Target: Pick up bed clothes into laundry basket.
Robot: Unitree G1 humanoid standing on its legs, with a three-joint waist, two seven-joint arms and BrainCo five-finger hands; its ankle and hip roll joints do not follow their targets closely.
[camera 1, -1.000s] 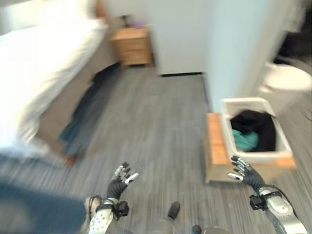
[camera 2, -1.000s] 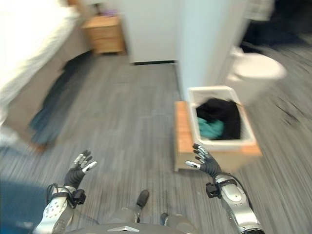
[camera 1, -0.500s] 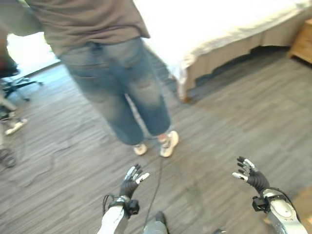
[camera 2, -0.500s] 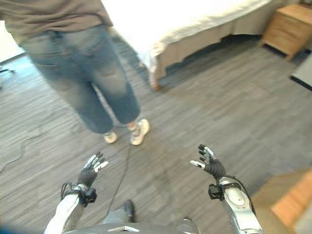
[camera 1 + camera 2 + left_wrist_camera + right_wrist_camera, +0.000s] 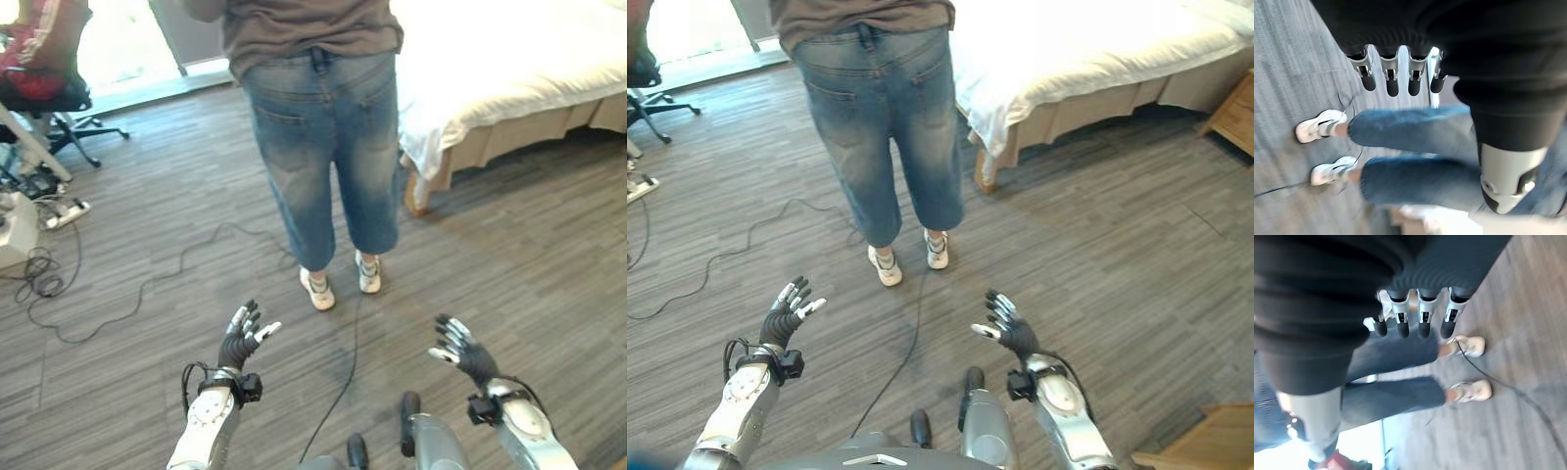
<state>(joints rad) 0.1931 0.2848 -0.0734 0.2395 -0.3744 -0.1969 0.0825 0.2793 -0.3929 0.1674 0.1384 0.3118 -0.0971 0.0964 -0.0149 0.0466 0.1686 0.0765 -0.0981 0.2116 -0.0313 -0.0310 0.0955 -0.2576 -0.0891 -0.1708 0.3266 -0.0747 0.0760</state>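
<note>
- Both hands empty: left hand (image 5: 242, 340) and right hand (image 5: 460, 350) raised low in front of the robot, fingers spread and relaxed, holding nothing (wrist views agree: straight fingers, nothing between them).
- Landmark: bed (image 5: 1097, 54). It sits ahead and to the right of the hands, well apart from them.
- Bed clothes: white bedding (image 5: 509, 59) lies on the bed, one corner hanging over the near edge. No loose garment visible on the floor here.
- Person (image 5: 328, 147) in jeans stands between the hands and the bed's left end, back turned.
- Step, as a judgement: travel between bed and basket, with nothing carried; cannot tell which leg.
- Next move needs clearance round the person and the floor cable (image 5: 137, 289) left of the bed.
</note>
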